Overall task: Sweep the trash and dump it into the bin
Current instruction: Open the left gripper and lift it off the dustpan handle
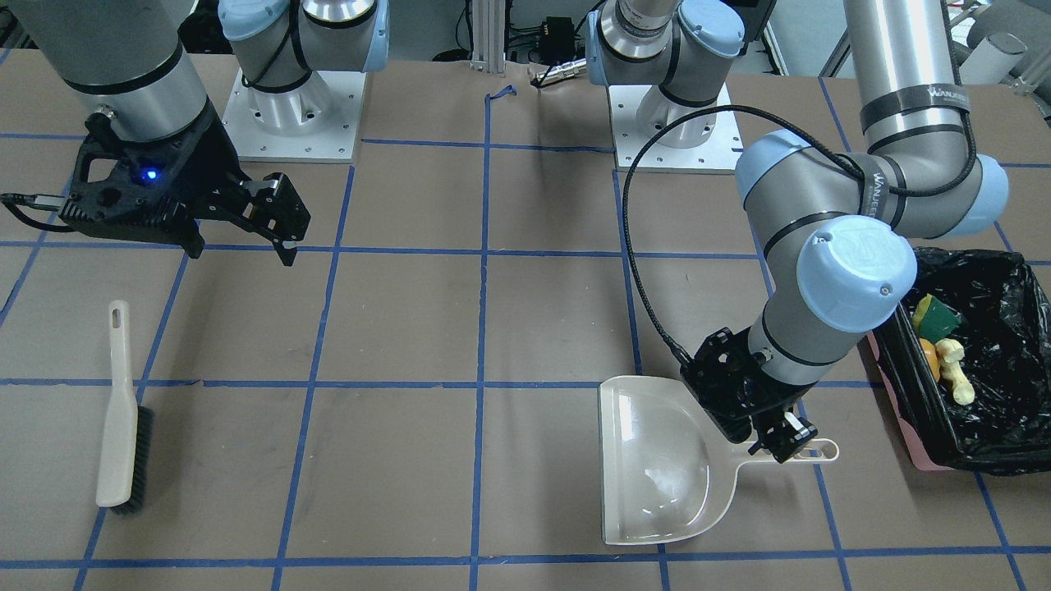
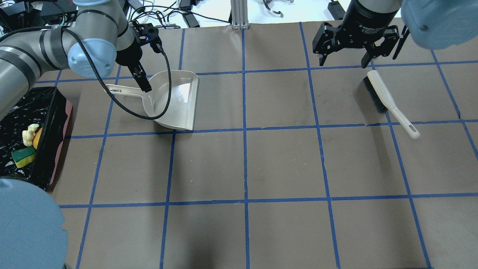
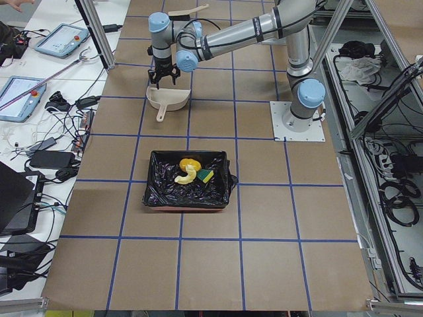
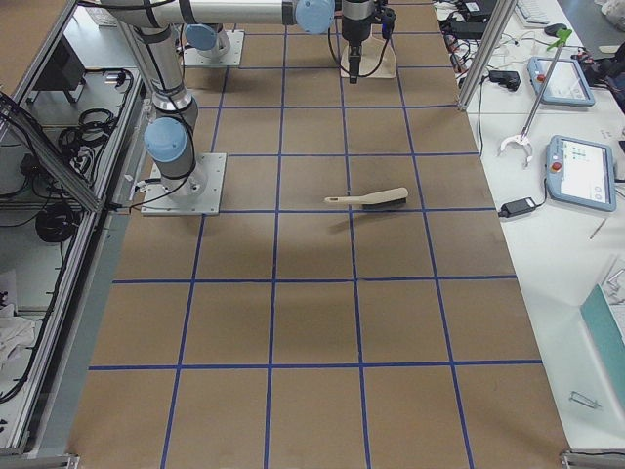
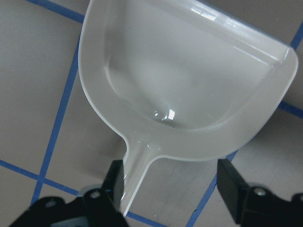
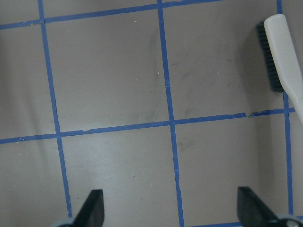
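The pink bin (image 1: 998,279), lined with a black bag, holds all three trash items: the yellow-green sponge (image 1: 936,312), the amber lump (image 1: 928,355) and the tan croissant-like piece (image 1: 956,373). The bin also shows at the left edge of the overhead view (image 2: 56,112). My left gripper (image 1: 780,447) is open and hovers above the handle of the empty beige dustpan (image 1: 657,460), which lies flat on the table. In the left wrist view the handle (image 5: 137,175) lies below the fingers (image 5: 113,182). My right gripper (image 2: 343,61) is open and empty, above the table beyond the brush.
A beige hand brush (image 2: 384,97) with dark bristles lies on the table on my right side, apart from the right gripper (image 6: 173,208). Blue tape lines grid the brown table. Both arm bases (image 1: 291,115) stand at the table's back edge.
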Tool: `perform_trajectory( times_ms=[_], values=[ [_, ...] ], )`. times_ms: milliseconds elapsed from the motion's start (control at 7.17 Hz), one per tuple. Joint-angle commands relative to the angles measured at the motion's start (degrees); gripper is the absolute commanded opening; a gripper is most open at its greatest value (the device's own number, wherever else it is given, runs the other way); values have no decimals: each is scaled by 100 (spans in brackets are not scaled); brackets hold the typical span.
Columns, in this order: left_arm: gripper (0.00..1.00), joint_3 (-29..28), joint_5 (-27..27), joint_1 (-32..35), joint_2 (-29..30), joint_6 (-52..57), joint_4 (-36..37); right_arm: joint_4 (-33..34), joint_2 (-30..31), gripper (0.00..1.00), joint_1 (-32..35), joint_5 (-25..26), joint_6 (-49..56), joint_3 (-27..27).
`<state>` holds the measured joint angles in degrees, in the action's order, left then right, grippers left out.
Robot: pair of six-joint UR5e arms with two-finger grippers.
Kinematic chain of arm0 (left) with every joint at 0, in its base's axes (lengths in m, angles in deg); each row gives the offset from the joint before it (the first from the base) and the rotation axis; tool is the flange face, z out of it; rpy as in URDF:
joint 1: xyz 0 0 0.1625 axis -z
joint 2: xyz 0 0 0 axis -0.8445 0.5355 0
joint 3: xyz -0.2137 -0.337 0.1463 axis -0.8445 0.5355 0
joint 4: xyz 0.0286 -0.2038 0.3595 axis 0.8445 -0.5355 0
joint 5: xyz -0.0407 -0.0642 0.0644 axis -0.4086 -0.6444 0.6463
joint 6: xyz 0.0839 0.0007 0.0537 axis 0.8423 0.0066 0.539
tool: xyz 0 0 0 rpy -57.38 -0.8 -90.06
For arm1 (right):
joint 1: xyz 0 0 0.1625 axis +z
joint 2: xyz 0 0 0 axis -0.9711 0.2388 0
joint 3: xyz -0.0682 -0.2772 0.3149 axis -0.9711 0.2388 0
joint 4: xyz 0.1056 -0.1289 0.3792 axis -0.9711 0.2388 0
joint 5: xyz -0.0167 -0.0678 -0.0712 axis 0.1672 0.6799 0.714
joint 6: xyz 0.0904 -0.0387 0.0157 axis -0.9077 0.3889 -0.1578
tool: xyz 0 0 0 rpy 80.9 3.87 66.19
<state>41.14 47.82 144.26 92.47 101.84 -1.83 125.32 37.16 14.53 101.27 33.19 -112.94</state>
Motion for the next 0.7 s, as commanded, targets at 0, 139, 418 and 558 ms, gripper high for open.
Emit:
perform_trajectory(
  times_ms=[0, 139, 418, 558],
  values=[
    [100, -43, -65, 229, -160, -1346, 87, -13, 12, 100, 7, -9, -1, 0],
    [100, -78, -31, 475, -248, -1886, 227, -4, 3, 100, 7, -26, -1, 0],
    [100, -87, -83, 583, -388, -2871, 150, -39, 12, 100, 16, -9, -1, 0],
    [100, -87, -83, 591, -555, -3328, -121, -48, 12, 100, 16, -26, -1, 0]
  ],
)
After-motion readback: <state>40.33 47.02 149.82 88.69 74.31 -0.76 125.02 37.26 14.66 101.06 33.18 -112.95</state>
